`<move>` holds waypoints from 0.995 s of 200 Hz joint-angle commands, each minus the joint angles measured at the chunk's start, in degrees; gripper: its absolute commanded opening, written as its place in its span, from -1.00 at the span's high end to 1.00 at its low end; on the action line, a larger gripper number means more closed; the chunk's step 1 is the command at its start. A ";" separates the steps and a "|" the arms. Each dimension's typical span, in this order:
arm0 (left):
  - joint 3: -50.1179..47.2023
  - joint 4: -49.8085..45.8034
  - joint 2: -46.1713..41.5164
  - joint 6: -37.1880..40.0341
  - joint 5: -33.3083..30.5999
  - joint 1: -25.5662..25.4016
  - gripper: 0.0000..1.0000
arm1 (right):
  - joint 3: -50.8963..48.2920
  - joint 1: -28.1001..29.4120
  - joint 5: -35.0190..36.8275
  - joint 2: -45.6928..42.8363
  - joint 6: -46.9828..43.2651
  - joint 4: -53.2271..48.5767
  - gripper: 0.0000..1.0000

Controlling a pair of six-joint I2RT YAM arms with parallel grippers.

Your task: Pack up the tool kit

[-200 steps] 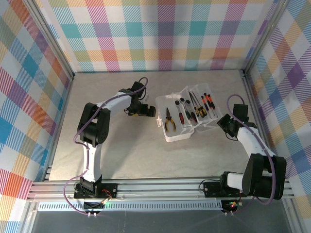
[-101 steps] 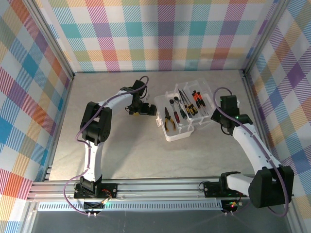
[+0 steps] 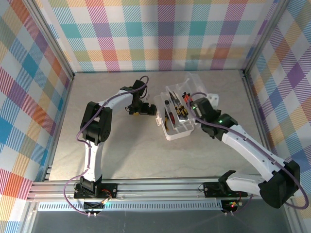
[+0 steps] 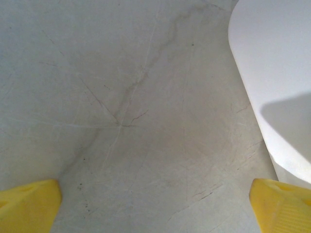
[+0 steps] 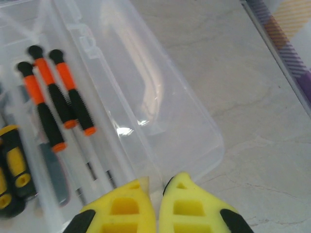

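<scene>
1. My right gripper [image 5: 158, 189] is pinched together, its tips at the edge of the clear lid [image 5: 160, 97].
2. My left gripper [image 4: 155, 206] is spread wide over the bare table [image 4: 121, 121].
3. The tool kit case [image 3: 176, 135] sits mid-table between my arms, with orange-handled screwdrivers [image 5: 48, 97] lying inside.

One clear case [image 3: 177, 134], three orange-handled screwdrivers [image 5: 54, 92], and one pair of yellow-handled pliers [image 3: 169, 119].

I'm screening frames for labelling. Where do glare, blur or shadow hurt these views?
Right wrist: a bright glint on the clear lid, the yellow fingertips close and soft. Left wrist: the white surface is washed out, with a grey shadow across it. Top external: even light, but the tools look tiny.
</scene>
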 commanded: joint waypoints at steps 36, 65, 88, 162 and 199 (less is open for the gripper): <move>-1.12 7.55 1.25 -0.99 5.34 -1.63 -0.99 | 8.63 16.83 3.93 7.99 12.51 -3.78 1.00; -2.53 8.20 0.33 -0.67 5.28 -1.61 -0.99 | 9.29 19.97 3.98 7.78 15.91 -7.43 0.68; -3.48 8.35 -0.39 -0.38 4.80 -1.55 -0.99 | 9.34 21.75 3.98 6.72 16.88 -9.26 0.45; -13.55 11.11 -10.15 -0.65 4.51 2.17 -0.99 | 6.16 9.02 -18.07 -1.29 -4.73 1.71 -0.98; -22.25 14.02 -17.43 0.25 6.47 3.51 -0.99 | 7.23 -10.24 -46.70 5.42 -17.96 9.10 -0.97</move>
